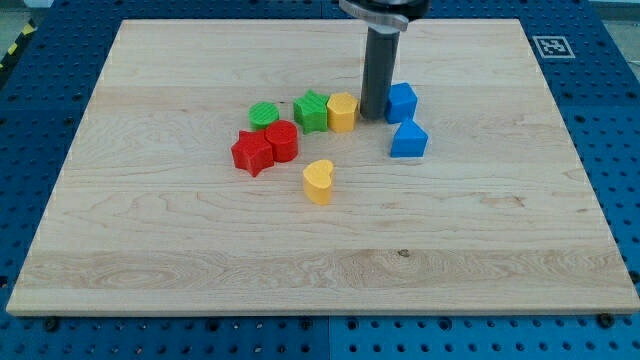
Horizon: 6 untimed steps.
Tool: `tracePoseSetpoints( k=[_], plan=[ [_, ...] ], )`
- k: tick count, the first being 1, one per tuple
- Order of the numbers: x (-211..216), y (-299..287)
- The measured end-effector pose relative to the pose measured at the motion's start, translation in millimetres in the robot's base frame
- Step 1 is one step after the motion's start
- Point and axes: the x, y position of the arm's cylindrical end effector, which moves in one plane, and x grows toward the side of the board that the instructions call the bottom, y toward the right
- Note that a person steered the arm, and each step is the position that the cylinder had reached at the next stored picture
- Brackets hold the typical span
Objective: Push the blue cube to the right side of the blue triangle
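The blue cube (pixel 402 102) sits on the wooden board just above the blue triangle (pixel 408 140), almost touching it. My tip (pixel 373 114) is down on the board right at the cube's left side, between the cube and the yellow hexagon block (pixel 342 111). The rod rises from there toward the view's top.
A green star-like block (pixel 312 110) and a green round block (pixel 264 115) lie left of the yellow hexagon. A red star (pixel 252 152) and a red round block (pixel 282 140) sit below them. A yellow heart (pixel 318 182) lies lower. The board (pixel 480 250) has blue pegboard around it.
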Motion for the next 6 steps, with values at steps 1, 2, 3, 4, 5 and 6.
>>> tracePoseSetpoints(
  k=[1,2,3,4,5,6],
  plan=[
    [-34,-4],
    [-49,-4],
    [-39,-2],
    [-9,15],
    [18,42],
    [24,67]
  ],
)
